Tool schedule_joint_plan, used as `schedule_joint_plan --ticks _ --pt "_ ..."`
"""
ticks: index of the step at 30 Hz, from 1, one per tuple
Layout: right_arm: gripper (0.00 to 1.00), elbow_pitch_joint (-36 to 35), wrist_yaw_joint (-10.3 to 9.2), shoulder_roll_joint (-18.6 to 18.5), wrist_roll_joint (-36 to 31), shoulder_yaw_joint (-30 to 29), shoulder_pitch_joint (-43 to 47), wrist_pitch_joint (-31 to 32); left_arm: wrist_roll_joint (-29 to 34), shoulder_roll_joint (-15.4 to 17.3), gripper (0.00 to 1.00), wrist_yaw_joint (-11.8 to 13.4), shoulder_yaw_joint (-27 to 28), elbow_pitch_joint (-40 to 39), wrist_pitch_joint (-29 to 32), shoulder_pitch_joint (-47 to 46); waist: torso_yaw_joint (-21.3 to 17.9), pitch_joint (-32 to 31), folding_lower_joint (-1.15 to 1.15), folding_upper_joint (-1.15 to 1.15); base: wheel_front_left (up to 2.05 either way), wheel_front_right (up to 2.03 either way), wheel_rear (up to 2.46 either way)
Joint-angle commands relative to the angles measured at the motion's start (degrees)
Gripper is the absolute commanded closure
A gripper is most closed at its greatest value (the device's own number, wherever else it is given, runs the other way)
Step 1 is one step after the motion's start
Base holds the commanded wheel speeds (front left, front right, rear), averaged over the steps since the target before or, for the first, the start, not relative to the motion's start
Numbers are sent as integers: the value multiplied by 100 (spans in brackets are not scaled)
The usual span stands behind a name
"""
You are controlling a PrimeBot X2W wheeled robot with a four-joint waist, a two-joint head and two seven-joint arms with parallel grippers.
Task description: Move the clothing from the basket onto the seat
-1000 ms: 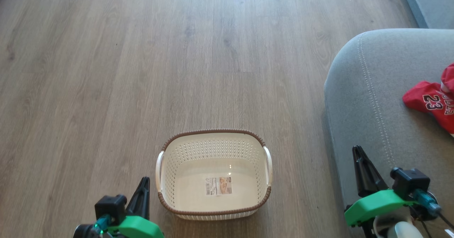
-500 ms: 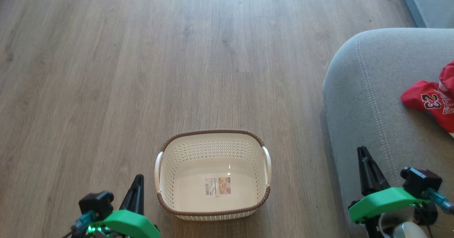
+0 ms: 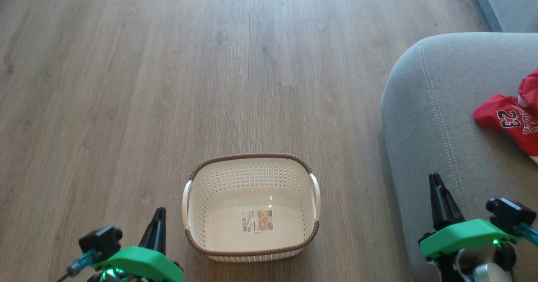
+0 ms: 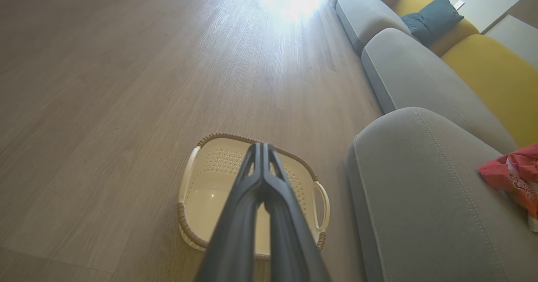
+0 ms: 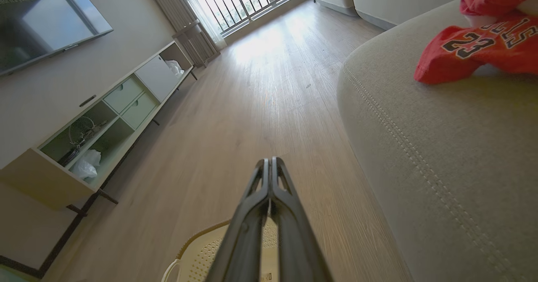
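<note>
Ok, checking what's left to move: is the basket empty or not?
Empty: the basket shows a bare floor with just a paper label; the clothes lie on the seat.

The clothing (image 3: 506, 116) and seat (image 3: 424, 118) run off the head view's right edge; the label (image 3: 256, 220) is illegible.

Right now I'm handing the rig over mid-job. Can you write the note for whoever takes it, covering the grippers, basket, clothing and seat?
Left gripper: shut, holding nothing, low on the basket's left side in the head view.
Right gripper: shut, holding nothing, by the seat's near edge.
Basket: on the floor, with nothing in it but a paper label.
Clothing: red, including the number 23 jersey, lying on the seat.
Done: the basket holds no clothing.
Left: probably nothing. The clothing runs off the head view's right edge, so confirm it lies fully on the seat.
</note>
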Motion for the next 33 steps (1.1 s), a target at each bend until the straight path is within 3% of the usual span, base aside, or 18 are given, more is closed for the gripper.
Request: schedule_joint_plan --ticks 1,33 --pt "100 -200 1 3 136 -15 -305 28 -119 11 100 -39 133 -196 17 -316 -1 0 0 0 0 0 0" --pt "100 -200 0 8 2315 -159 -428 584 -2256 14 100 -303 550 -259 574 -511 -82 -11 0 0 0 0 0"
